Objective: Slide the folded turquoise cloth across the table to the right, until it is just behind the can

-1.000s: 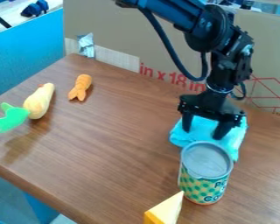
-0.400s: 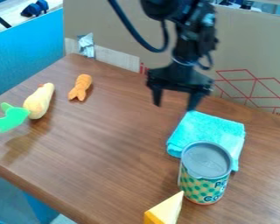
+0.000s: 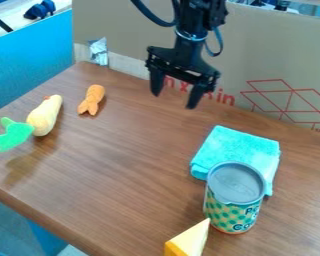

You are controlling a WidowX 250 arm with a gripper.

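We see that the hand (image 3: pixel 174 101) has moved up and away from the turquoise cloth (image 3: pixel 246 147), toward the view's left — its fingers are wide apart, with nothing between them. That leaves the cloth free of its grasp, lying folded on the desk (image 3: pixel 122 160) just behind the can (image 3: pixel 233 209); we can't tell if they touch.

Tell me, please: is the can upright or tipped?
Upright: the can stands on the table, its round grey top facing upward, its patterned side below.
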